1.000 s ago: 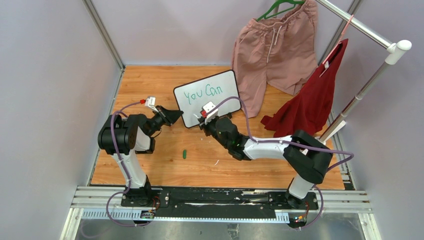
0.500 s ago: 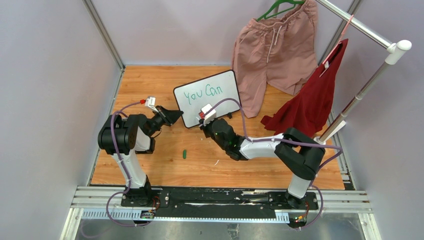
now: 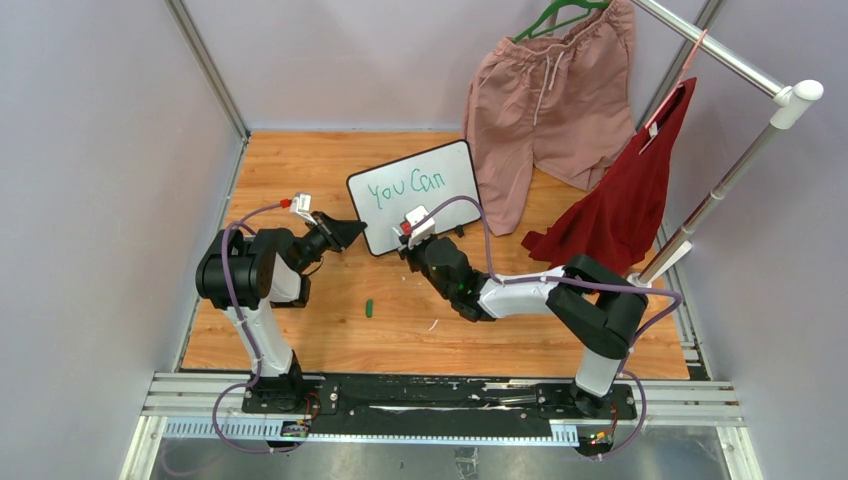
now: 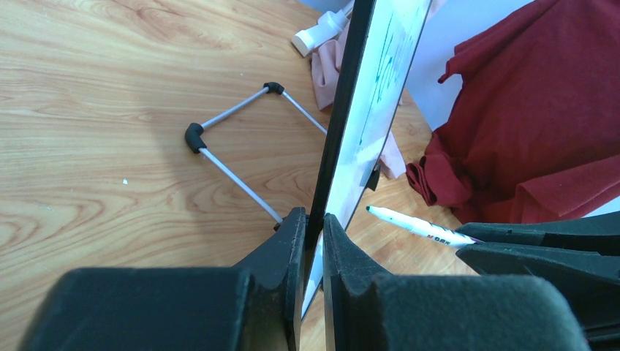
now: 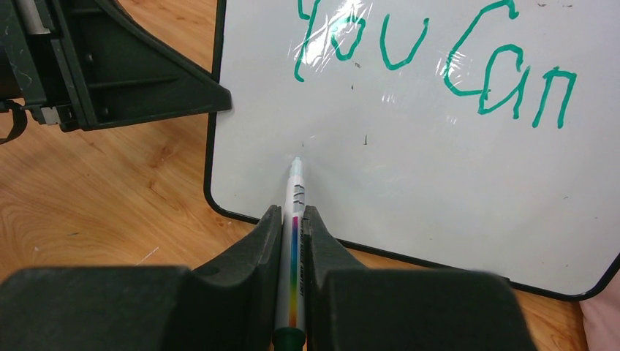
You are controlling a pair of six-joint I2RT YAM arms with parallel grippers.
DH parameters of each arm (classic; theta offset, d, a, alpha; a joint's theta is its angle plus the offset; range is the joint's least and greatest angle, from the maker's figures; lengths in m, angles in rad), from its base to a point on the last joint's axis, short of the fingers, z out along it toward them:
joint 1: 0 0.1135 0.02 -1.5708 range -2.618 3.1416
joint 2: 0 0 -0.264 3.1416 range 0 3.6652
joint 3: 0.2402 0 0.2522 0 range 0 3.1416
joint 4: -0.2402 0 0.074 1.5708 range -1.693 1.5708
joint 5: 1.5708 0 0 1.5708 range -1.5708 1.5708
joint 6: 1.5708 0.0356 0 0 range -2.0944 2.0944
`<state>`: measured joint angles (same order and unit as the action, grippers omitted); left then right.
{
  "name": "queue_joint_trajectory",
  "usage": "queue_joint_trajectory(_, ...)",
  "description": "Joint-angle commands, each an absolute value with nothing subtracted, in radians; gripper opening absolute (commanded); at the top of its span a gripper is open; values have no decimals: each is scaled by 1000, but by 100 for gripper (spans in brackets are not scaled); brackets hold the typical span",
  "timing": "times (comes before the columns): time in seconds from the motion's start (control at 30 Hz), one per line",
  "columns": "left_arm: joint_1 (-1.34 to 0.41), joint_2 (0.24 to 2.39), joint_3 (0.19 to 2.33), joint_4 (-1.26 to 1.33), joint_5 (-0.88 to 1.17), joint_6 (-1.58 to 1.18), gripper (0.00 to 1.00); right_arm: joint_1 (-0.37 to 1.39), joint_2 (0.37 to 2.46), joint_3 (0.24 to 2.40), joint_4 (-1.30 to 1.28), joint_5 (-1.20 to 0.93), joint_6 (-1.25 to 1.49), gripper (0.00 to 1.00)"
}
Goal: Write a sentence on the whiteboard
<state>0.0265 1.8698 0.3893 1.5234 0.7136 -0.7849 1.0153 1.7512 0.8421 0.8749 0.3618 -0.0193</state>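
The whiteboard (image 3: 420,190) stands tilted on the wooden table, black-framed, with green words "You Can" (image 3: 405,186) on one line. My left gripper (image 3: 352,231) is shut on the board's left edge; the left wrist view shows the frame (image 4: 343,131) edge-on between my pads (image 4: 292,241). My right gripper (image 3: 408,243) is shut on a white marker (image 5: 294,219) with a rainbow stripe. The marker tip (image 5: 296,161) is at the board's lower left area (image 5: 409,168), under "You" (image 5: 358,36). The marker also shows in the left wrist view (image 4: 417,225).
A green marker cap (image 3: 369,308) lies on the table in front of the board. Pink shorts (image 3: 545,90) and a red garment (image 3: 625,195) hang from a rack (image 3: 740,150) at the back right. The board's wire stand (image 4: 234,146) rests behind it.
My right arm pulled in a little toward the left and its gripper shifted slightly. The left arm and the board have not moved. The writing is unchanged.
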Motion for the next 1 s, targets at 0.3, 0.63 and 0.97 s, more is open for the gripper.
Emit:
queue_joint_trajectory(0.3, 28, 1892, 384, 1558, 689, -772, 0, 1030, 1756, 858, 867, 365, -7, 0)
queue_joint_trajectory(0.63, 28, 1893, 385, 1558, 689, -772, 0, 1029, 1781, 877, 853, 379, -9, 0)
queue_joint_trajectory(0.97, 28, 1893, 385, 1557, 690, -772, 0, 1028, 1807, 911, 842, 394, -15, 0)
